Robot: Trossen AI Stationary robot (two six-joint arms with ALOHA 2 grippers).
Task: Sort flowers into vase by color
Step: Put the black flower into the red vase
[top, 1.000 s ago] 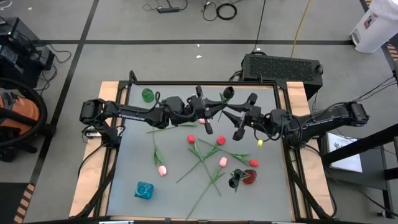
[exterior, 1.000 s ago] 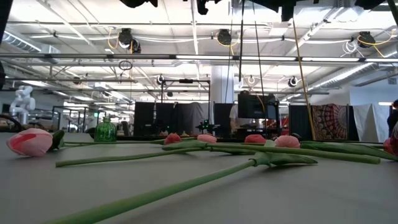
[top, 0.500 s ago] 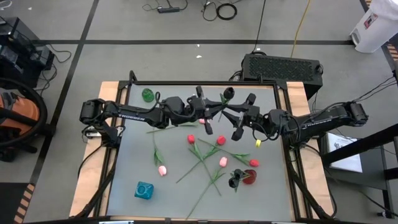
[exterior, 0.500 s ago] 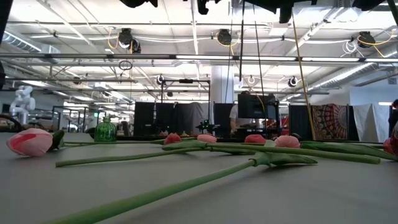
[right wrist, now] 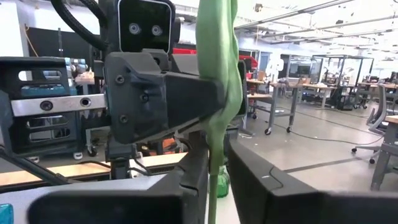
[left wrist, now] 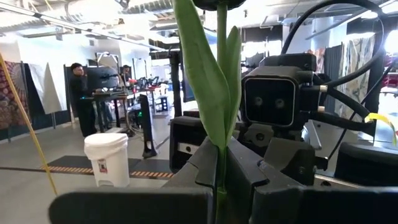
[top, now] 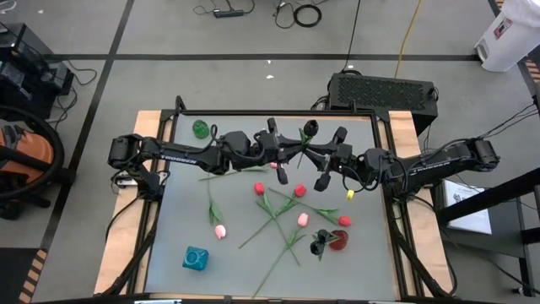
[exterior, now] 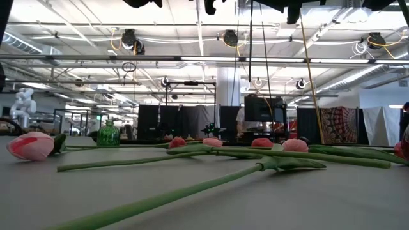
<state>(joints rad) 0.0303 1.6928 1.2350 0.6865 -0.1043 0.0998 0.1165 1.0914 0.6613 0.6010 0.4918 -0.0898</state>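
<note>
I hold the black tulip point(top: 309, 127) by its stem point(left wrist: 221, 134) in mid-air behind the red vase point(top: 338, 241), above the table point(top: 181, 215). My left gripper point(top: 282, 152) is clenched on it; my right gripper point(top: 314, 157) is closing on the same stem. I should confirm the right grip before loosening the left.
</note>
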